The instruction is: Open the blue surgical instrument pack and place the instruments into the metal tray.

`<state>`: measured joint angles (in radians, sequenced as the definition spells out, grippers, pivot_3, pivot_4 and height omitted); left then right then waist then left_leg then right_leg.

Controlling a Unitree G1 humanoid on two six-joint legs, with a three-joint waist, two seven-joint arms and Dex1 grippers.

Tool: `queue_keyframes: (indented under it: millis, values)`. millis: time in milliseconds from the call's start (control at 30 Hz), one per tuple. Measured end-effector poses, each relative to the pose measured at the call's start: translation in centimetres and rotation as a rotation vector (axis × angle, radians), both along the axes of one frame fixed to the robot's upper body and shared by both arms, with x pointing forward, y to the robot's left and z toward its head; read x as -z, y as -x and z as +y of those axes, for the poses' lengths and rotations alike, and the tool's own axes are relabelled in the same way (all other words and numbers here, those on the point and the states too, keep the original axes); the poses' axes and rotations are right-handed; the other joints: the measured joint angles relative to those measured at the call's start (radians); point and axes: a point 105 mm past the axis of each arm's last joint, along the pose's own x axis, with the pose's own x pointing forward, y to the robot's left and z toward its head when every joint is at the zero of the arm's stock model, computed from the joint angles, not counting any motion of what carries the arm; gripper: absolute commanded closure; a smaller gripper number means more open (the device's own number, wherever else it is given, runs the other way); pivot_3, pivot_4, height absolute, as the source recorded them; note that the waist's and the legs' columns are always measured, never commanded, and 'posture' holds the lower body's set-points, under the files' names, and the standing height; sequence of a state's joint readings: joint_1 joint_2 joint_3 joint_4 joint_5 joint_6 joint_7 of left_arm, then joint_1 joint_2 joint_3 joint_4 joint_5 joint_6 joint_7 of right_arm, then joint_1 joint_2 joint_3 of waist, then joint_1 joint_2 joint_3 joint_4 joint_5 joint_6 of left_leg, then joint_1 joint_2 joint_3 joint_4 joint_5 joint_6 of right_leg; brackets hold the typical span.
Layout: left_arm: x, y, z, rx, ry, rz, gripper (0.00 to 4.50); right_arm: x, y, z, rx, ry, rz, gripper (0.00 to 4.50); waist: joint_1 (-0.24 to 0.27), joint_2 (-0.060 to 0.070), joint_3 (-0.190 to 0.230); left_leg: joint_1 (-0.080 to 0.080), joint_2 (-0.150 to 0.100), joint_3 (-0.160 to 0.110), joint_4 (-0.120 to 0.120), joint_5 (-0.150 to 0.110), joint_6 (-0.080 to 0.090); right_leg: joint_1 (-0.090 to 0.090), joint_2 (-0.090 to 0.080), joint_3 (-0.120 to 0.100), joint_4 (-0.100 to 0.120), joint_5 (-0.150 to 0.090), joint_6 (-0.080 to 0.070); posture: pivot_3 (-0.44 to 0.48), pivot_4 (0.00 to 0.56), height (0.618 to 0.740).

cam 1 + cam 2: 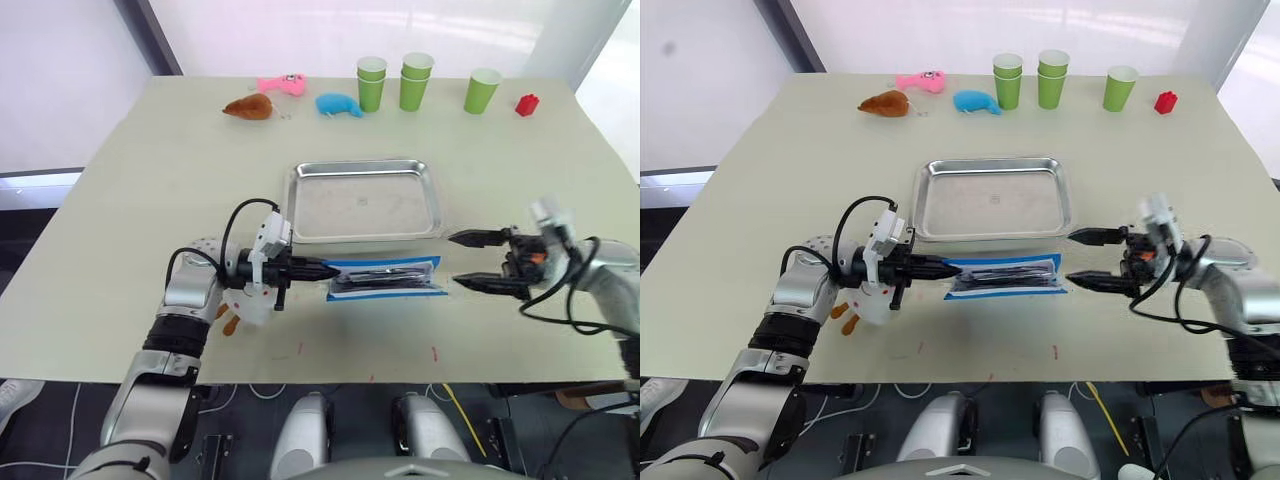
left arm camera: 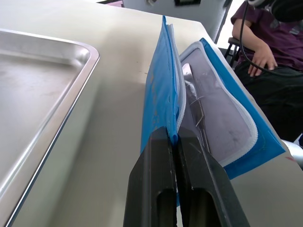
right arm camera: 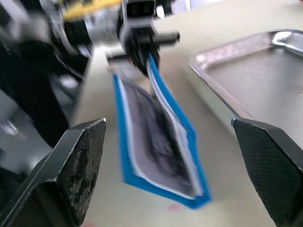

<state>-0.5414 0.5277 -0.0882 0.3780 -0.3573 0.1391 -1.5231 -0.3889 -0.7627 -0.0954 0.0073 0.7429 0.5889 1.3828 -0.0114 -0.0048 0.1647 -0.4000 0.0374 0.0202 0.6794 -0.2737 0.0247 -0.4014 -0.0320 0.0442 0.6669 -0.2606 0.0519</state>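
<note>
- Pack point(image 1: 385, 277) lies just near of tray point(image 1: 365, 200), long axis left-right, partly open.
- Left gripper point(image 1: 322, 270) pinched tight on pack's lifted left-end flap.
- Right gripper point(image 1: 468, 260) wide open, empty, just right of pack.

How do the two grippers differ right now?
The left gripper is shut on the blue pack's raised cover flap; the right gripper is wide open and holds nothing. The left touches the pack at its left end; the right stands just off its right end. Both point inward along the table, toward the pack.
</note>
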Motion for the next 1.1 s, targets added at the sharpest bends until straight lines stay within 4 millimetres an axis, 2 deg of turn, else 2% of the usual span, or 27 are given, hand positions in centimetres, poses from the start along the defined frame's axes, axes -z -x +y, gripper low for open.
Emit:
queue_keyframes:
  millis: [33,133,167,267,300,333,400,433,500,600,733,1100]
  values:
    - [0.0,0.0,0.0,0.0,0.0,0.0,4.5,-0.4,0.2,0.1,0.001,-0.017,0.028,0.08,0.0,0.0,0.0,0.0,0.0,0.0,0.0,0.0,0.0,0.0,0.0,0.0,0.0,0.0,0.0,0.0,0.15,0.74]
    - [0.0,0.0,0.0,0.002,0.002,0.0,4.5,-0.8,0.2,0.5,0.011,-0.071,0.091,0.95,0.0,0.0,0.0,0.0,0.0,0.0,0.0,0.0,0.0,0.0,0.0,0.0,0.0,0.0,0.0,0.0,0.15,0.74]
    - [0.0,-0.1,0.0,0.002,0.004,-0.001,4.5,-0.8,0.2,0.9,0.007,-0.096,0.107,1.51,0.0,0.0,0.0,0.0,0.0,0.0,0.0,0.0,0.0,0.0,0.0,0.0,0.0,0.0,0.0,0.0,0.15,0.74]
    - [0.0,-0.2,-0.1,0.001,0.006,0.0,4.5,-0.7,0.5,1.7,-0.02,-0.098,0.122,2.74,0.001,0.0,0.0,-0.001,0.0,0.0,0.0,0.0,0.0,0.0,0.0,-0.001,-0.001,0.0,0.0,0.0,0.15,0.74]
    - [0.1,-0.2,0.0,0.002,0.006,0.0,4.5,-0.7,0.6,1.8,-0.023,-0.097,0.122,3.54,0.001,0.0,0.0,-0.001,0.0,0.0,0.0,0.0,0.0,0.0,0.0,-0.001,-0.001,0.0,0.0,0.0,0.15,0.74]
    - [0.1,-0.2,-0.1,0.002,0.006,0.0,4.5,-0.7,0.6,1.8,-0.024,-0.096,0.123,3.63,0.0,0.0,0.0,-0.001,0.0,0.0,0.0,0.0,0.0,0.0,0.0,-0.001,-0.001,0.0,0.0,0.0,0.15,0.74]
    - [0.1,-0.2,0.0,0.003,0.006,0.0,4.5,-0.1,0.6,2.2,-0.034,-0.072,0.131,4.33,-0.001,0.0,0.0,-0.001,0.0,0.0,0.0,0.0,0.0,0.0,0.0,-0.001,-0.001,0.0,0.0,0.0,0.15,0.74]
    - [0.0,-0.4,-0.1,0.002,0.006,-0.002,4.5,1.3,0.6,3.6,-0.061,-0.034,0.139,4.43,-0.001,0.0,0.0,-0.001,0.0,0.0,0.0,0.0,0.0,0.0,0.001,-0.001,-0.001,0.0,0.0,0.0,0.15,0.74]
    - [0.0,-0.4,-0.1,0.002,0.007,-0.001,4.5,1.9,0.7,4.1,-0.07,-0.01,0.149,4.43,0.0,0.0,0.0,-0.001,0.0,0.0,0.001,0.0,0.0,0.0,0.001,-0.001,-0.001,0.0,0.0,0.0,0.15,0.74]
    - [0.0,-0.5,-0.2,0.003,0.012,0.0,4.5,3.6,0.5,4.1,-0.057,0.077,0.149,4.43,0.002,0.0,0.0,-0.002,0.0,0.0,0.002,0.0,0.0,0.0,0.0,-0.001,-0.001,0.0,0.001,0.0,0.15,0.74]
    - [0.0,-0.6,-0.3,0.001,0.016,0.001,4.5,6.6,1.4,3.7,-0.071,0.182,0.185,4.43,0.002,0.0,0.0,-0.002,0.0,0.0,0.003,0.0,0.0,0.0,0.0,-0.002,-0.002,0.0,0.001,0.0,0.15,0.74]
    - [0.0,-1.7,-0.5,-0.04,0.02,-0.017,4.5,10.3,2.7,3.4,-0.125,0.355,0.158,4.43,0.006,-0.001,0.0,-0.002,0.0,0.0,0.004,0.0,0.0,0.003,0.0,-0.004,-0.002,0.0,0.001,0.0,0.15,0.74]
